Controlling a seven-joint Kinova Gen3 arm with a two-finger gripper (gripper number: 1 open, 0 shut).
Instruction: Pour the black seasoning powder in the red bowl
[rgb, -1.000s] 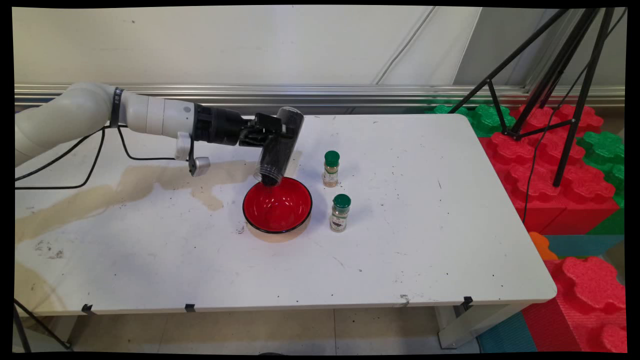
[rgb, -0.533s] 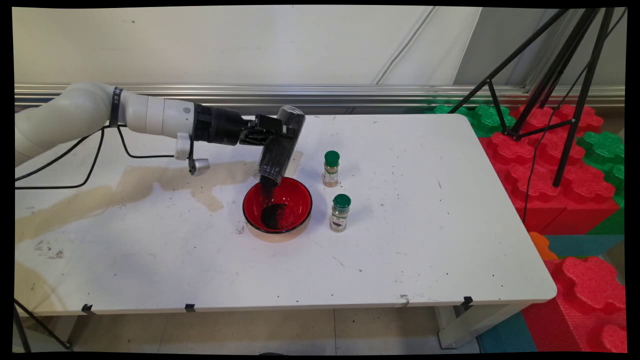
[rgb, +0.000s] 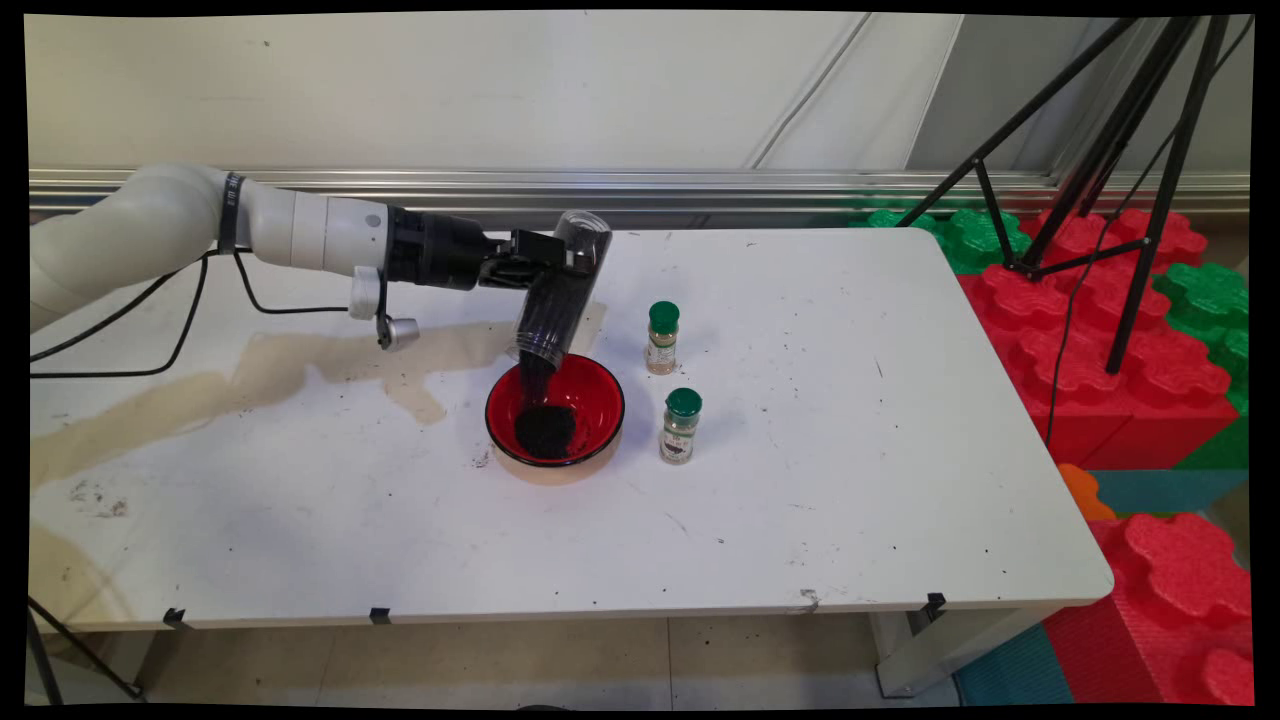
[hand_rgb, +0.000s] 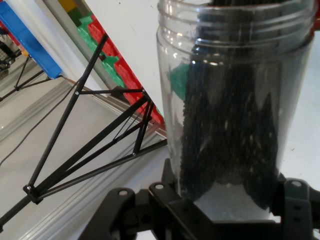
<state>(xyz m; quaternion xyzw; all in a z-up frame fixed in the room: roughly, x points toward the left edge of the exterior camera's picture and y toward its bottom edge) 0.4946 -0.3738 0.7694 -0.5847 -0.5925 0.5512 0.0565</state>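
The tool (rgb: 553, 262) is clamped on a clear plastic jar (rgb: 557, 300), tipped mouth-down above the far rim of the red, black-rimmed bowl (rgb: 596, 395). Black granules (rgb: 545, 428) heap inside the bowl. Risk: the jar mouth sits at the rim, so granules may spill onto the white desk (rgb: 800, 450)

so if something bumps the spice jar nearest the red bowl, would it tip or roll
The spice jar is tall and narrow, standing upright, so it probably tips easily. Its round body would likely roll afterwards. It looks only partly filled, so probably light.
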